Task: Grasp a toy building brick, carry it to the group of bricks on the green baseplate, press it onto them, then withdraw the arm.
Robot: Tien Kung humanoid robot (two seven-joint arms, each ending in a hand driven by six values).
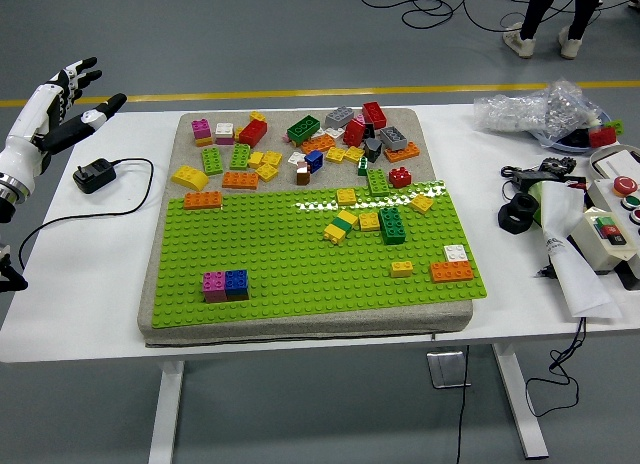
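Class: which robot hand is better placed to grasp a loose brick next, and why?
Left. The left robot hand is open at the table's left edge, nearest the loose bricks; no right hand is in view.

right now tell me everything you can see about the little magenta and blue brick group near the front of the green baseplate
The small magenta and blue plastic brick group sits on the green studded baseplate near its front left corner. It has a magenta brick on the left and a blue one on the right, pressed side by side with studs up, and darker layers seem to show beneath. It stands upright and square to the plate. No other brick touches it, and the loose bricks lie farther back. The white and black left hand is off at the table's left edge, open and empty.
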